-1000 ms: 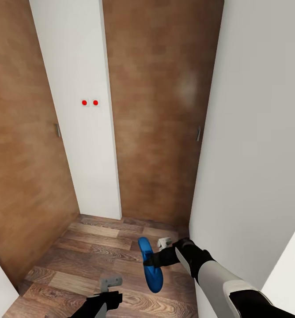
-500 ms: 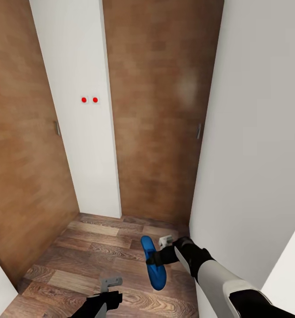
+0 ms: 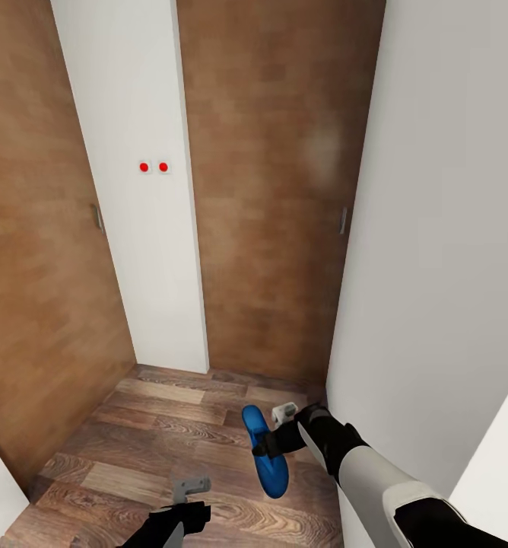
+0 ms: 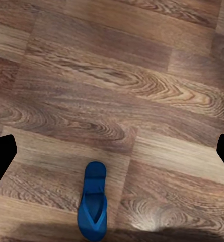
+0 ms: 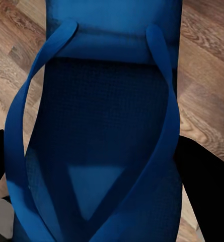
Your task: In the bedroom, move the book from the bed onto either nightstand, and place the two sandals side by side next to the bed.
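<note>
Right gripper (image 3: pixel 273 445) clamps 1 blue sandal (image 3: pixel 263 450) by its strap, held above the wood floor (image 3: pixel 155 445) near the white wall (image 3: pixel 429 251). Left gripper (image 3: pixel 187 487) hangs spread, holding nothing. A 2nd sandal (image 4: pixel 93 202) lies flat on the floor. 2 brown doors (image 3: pixel 269 190) ahead.

A blue sandal (image 4: pixel 93 207) lies flat on the wood-plank floor (image 4: pixel 122 85), straps up. Two dark shapes at opposite edges of the picture, probably the left gripper's fingertips (image 4: pixel 1 157), stand wide apart, well clear of the sandal.
</note>
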Controlling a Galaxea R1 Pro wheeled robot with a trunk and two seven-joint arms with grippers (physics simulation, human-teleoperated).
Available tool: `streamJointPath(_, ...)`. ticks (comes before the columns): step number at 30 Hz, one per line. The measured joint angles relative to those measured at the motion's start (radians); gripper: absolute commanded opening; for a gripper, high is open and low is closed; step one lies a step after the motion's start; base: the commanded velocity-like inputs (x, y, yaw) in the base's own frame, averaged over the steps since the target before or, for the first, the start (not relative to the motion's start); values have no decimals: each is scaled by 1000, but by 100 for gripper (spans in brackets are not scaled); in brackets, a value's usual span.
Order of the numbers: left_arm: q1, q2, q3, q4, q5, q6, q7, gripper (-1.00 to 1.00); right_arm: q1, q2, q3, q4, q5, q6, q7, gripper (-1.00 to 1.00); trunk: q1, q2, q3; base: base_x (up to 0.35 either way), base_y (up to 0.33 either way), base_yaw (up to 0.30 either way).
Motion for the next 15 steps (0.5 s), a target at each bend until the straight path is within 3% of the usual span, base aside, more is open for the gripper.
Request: streamJointPath(15,0,0,0,0,1,1,1,100,1,0,4,-3,-1,0,37,-100,58,-105,-47,0,0,0)
